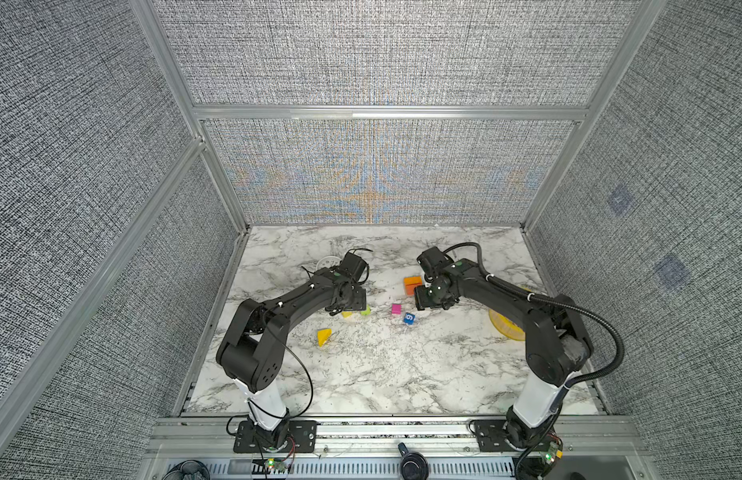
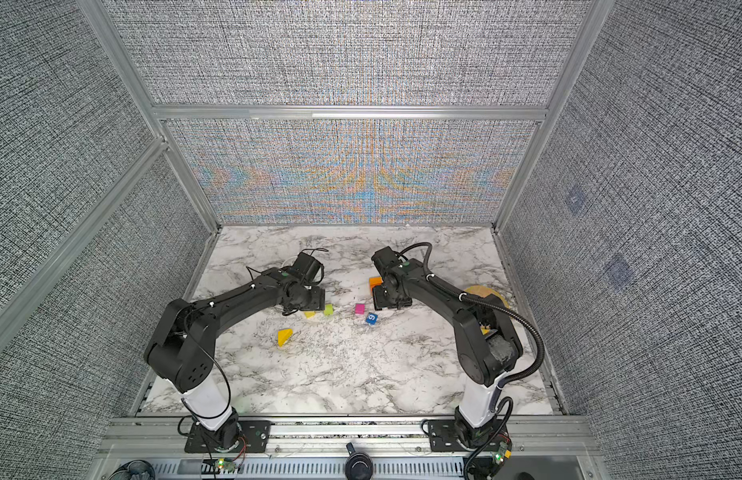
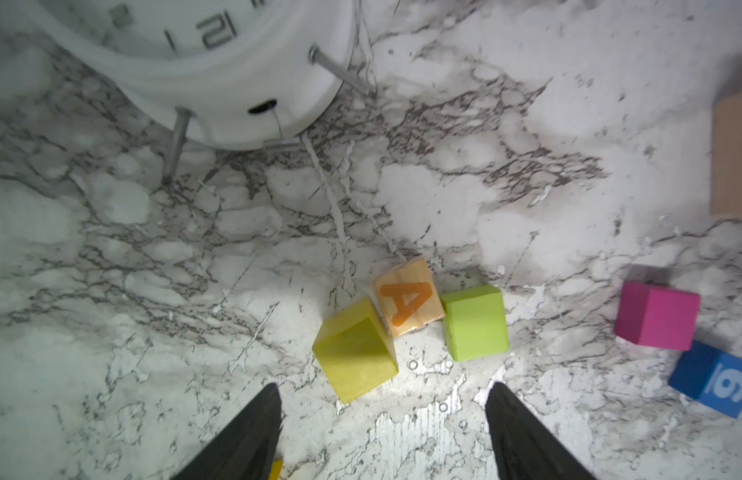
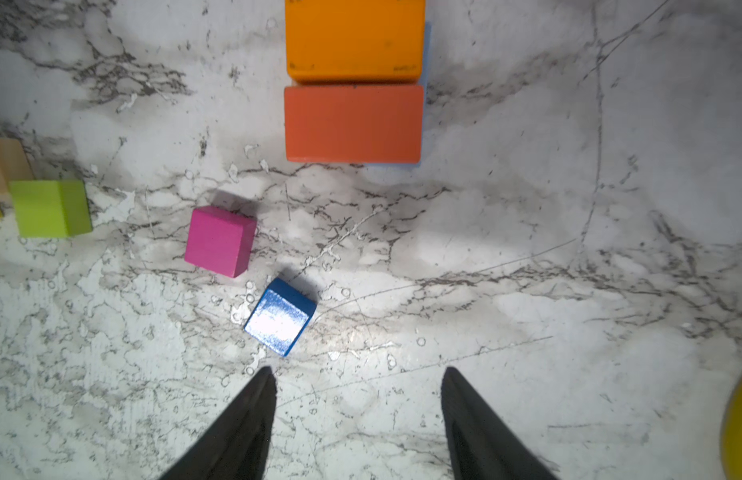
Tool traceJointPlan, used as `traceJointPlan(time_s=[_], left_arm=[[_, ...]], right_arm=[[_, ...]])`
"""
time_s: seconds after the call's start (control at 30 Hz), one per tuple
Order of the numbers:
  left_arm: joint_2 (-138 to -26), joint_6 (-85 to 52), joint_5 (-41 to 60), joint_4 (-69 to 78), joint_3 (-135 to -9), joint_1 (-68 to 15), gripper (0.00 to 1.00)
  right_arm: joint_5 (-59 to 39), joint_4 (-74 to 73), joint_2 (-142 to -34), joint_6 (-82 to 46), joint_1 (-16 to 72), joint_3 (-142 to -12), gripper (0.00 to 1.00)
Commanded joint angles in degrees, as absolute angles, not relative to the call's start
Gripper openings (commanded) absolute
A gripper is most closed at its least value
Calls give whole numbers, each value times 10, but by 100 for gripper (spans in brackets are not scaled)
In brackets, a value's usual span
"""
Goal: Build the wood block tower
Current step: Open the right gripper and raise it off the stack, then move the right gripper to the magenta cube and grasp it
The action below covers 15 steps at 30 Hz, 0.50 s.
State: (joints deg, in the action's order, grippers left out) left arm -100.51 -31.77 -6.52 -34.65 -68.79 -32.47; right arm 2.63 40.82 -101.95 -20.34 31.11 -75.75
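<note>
Marble (image 3: 111, 332), yellow cube (image 3: 354, 353) beyond left end effector (image 3: 382, 388)

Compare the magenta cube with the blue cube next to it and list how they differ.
Colour: the magenta cube is pink; the blue cube is deep blue. Marking: the blue cube carries a white 9; the magenta cube's visible faces are plain. Place: in both top views the blue cube lies nearer the front of the marble table than the magenta cube. Shared: both are small cubes resting on it, close but apart.
</note>
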Motion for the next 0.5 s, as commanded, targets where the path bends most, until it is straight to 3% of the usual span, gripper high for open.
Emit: traceJointPlan(time_s=[0.0, 0.47], left_arm=[[-1008, -339, -78, -353, -684, -325, 79], [-952, -354, -137, -292, -647, -325, 88]], right_arm=[[15, 384, -1013, -212, 314, -742, 66], [6, 387, -1101, -224, 361, -822, 70]])
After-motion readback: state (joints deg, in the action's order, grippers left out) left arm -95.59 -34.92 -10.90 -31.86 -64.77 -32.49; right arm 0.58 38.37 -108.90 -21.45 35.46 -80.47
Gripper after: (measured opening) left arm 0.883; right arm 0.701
